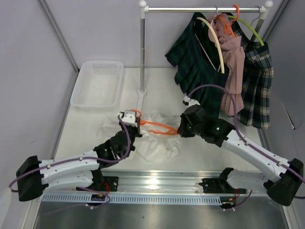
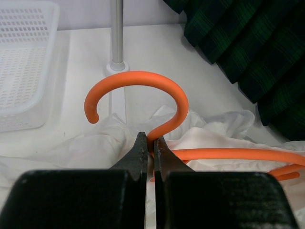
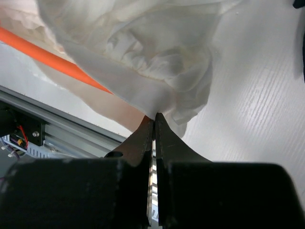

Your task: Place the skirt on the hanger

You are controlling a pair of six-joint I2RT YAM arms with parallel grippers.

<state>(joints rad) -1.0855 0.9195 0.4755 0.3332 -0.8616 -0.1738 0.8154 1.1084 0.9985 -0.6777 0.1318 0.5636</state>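
Observation:
An orange hanger point(image 1: 157, 127) lies over a crumpled white skirt point(image 1: 159, 143) in the middle of the table. My left gripper point(image 2: 151, 143) is shut on the neck of the hanger point(image 2: 143, 86), just below its hook, which points up and away from me. The hanger's bar point(image 2: 238, 154) runs to the right across the white skirt point(image 2: 214, 133). My right gripper point(image 3: 154, 119) is shut on a fold of the skirt point(image 3: 152, 62), lifting that edge off the table; the orange bar point(image 3: 47, 59) passes under the cloth at the left. In the top view the right gripper point(image 1: 182, 128) sits at the hanger's right end.
A white mesh basket point(image 1: 97, 83) stands at the back left. A clothes rail point(image 1: 205, 8) on a white post point(image 1: 142, 52) carries a dark green plaid skirt point(image 1: 195, 62), a pink garment point(image 1: 233, 71) and a checked skirt point(image 1: 257, 86) on hangers at the back right.

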